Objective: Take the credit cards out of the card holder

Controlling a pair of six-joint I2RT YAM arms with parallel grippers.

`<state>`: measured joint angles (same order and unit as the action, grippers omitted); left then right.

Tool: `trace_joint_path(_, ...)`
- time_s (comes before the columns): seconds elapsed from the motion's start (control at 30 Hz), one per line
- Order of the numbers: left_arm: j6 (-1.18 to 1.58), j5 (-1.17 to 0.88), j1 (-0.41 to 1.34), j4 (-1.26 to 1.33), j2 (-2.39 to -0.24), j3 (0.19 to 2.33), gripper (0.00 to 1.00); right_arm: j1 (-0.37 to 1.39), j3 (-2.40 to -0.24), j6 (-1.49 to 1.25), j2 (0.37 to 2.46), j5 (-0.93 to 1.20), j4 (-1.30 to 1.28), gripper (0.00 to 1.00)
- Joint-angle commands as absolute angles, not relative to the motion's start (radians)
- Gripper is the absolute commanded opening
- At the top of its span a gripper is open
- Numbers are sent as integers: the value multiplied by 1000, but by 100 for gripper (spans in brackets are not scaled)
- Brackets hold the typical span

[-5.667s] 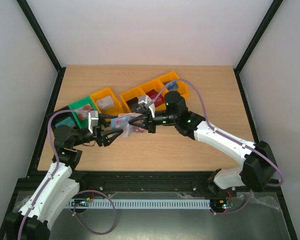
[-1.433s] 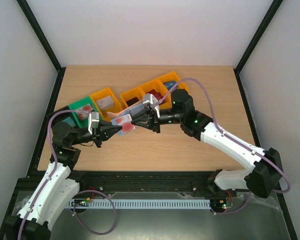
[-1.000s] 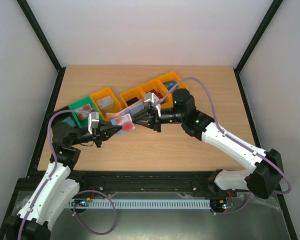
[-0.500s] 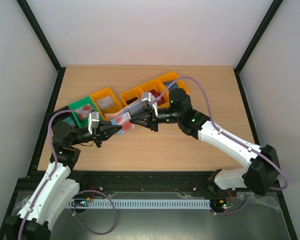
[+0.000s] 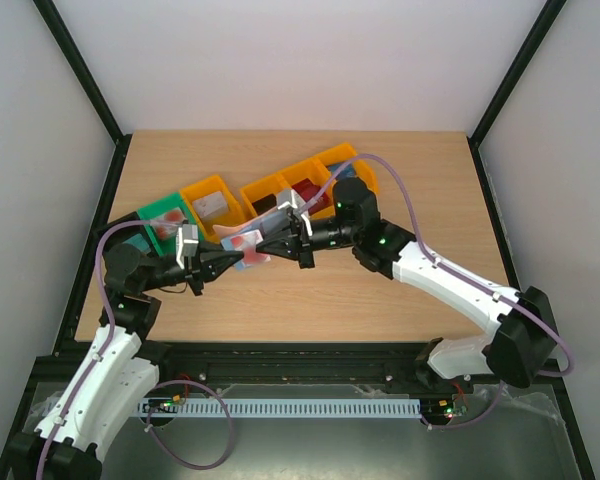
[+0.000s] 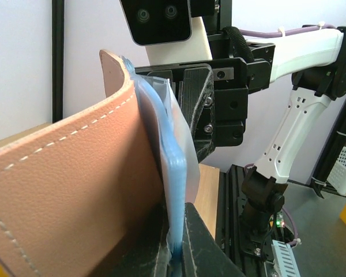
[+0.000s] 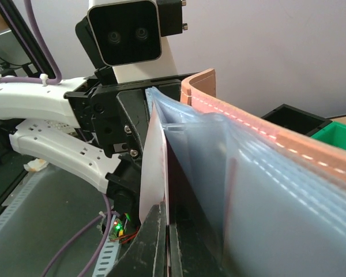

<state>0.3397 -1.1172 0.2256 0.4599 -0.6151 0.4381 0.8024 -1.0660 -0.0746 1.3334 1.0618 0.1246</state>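
The card holder [image 5: 248, 249], tan outside with light blue lining, hangs in the air between both arms. My left gripper [image 5: 228, 259] is shut on its blue inner edge [image 6: 176, 190], the tan leather [image 6: 75, 179] curving off to the left of my left gripper [image 6: 177, 257]. My right gripper [image 5: 267, 243] meets it from the other side. In the right wrist view a thin pale credit card [image 7: 154, 173] stands edge-on out of the clear blue sleeves [image 7: 248, 196], and my right gripper [image 7: 168, 245] is shut on its lower edge.
A row of orange bins [image 5: 280, 187] runs behind the grippers, with a yellow bin [image 5: 213, 203] and a green bin [image 5: 163, 217] to the left, some holding cards. The table's front half [image 5: 310, 300] lies below the held holder.
My right gripper has slid a little left onto the holder and closed its jaws on the pale card. The left gripper has kept its grip and place.
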Motion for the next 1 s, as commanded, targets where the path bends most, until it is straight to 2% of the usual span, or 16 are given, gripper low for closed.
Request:
trace_joint_path(0.0, 314, -1156, 236, 495, -602, 427, 3, 791, -1058, -57, 1284, 1058, 161, 2)
trace_joint_path(0.13, 328, -1158, 236, 512, -601, 421, 10, 774, -1058, -56, 1275, 1062, 149, 2)
trace_joint_path(0.27, 331, -1157, 236, 508, -601, 425, 12, 764, -1064, -44, 1277, 1062, 128, 2)
trace_joint_path(0.33, 331, -1158, 235, 507, -602, 425, 10, 762, -1062, -40, 1276, 1062, 122, 2)
trace_joint_path(0.43, 331, -1158, 235, 509, -604, 426, 2, 756, -1068, -25, 1275, 1055, 95, 2)
trace_joint_path(0.8, 311, -1098, 235, 428, -603, 426, 2, 704, -1079, 92, 1213, 866, -92, 2)
trace_joint_path(0.97, 337, -1020, 233, 367, -611, 398, 2, 658, -1058, 60, 1156, 719, -88, 2)
